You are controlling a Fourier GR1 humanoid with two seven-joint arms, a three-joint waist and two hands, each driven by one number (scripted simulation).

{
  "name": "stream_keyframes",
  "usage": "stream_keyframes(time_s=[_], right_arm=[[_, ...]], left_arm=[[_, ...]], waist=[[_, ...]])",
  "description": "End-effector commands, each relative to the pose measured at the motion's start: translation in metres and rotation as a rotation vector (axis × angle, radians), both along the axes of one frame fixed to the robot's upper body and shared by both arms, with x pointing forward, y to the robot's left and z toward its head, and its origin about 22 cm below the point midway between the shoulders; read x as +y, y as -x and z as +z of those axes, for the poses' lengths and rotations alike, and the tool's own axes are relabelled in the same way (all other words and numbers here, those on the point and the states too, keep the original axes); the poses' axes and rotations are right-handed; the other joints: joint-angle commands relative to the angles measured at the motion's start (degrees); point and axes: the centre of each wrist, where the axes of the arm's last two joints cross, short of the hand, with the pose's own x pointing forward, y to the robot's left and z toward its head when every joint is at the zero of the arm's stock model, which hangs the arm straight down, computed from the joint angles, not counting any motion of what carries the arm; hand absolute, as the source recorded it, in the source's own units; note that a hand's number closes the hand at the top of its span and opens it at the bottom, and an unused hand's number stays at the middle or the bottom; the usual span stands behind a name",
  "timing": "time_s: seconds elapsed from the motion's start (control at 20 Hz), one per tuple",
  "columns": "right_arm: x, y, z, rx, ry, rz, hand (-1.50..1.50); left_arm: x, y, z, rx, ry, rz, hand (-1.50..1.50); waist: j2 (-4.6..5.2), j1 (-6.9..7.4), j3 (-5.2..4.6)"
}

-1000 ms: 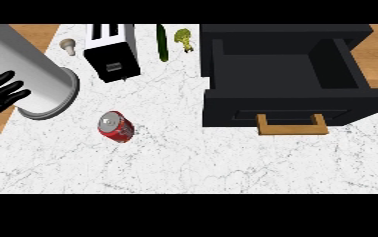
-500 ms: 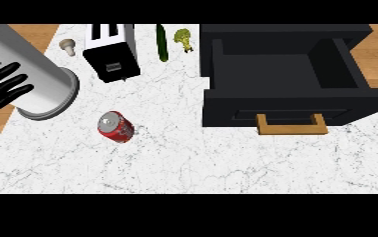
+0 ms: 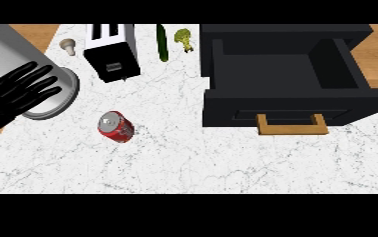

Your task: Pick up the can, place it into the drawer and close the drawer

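Only one hand showed: the left hand (image 3: 26, 92), black, at the left edge of the head view, its fingers straight and spread apart, holding nothing and touching none of the things on the counter (image 3: 221, 166). The right hand was out of sight. Right behind the left hand sat one grey cylinder (image 3: 22, 46), which the fingers overlapped. Nearest on the white marble top was the one red can (image 3: 116, 126), standing upright to the right of the hand and a little closer to the robot, apart from the fingers and outside the drawer. Beyond the hand, slightly to its right, stood one small mushroom (image 3: 69, 46). Further right was one toaster (image 3: 111, 56) with two slots on top. Past the toaster lay one cucumber (image 3: 162, 42), and just beside that one piece of broccoli (image 3: 184, 39). Farthest from the hand, well apart across the counter to the right, was the one black drawer (image 3: 280, 108), pulled open, with one wooden handle (image 3: 292, 130) on its front.
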Motion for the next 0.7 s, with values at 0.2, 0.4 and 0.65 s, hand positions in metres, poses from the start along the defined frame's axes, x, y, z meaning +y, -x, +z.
stream_keyframes(time_s=[0.2, 0.4, 0.65], right_arm=[[-0.022, 0.016, -0.016, 0.000, 0.012, 0.012, -1.50], [-0.020, 0.014, 0.012, -0.010, 0.004, 0.011, -1.50], [-0.020, 0.030, 0.006, 0.003, 0.015, 0.008, -1.50]], left_arm=[[-0.038, -0.015, -0.034, 0.049, -0.019, 0.014, -1.50], [-0.043, -0.011, -0.063, 0.017, -0.063, 0.009, -1.50], [-0.049, -0.024, -0.087, 0.039, -0.068, 0.039, -1.50]], waist=[[0.01, -0.15, 0.01], [0.05, -0.06, -0.03], [0.05, -0.33, -0.03]])
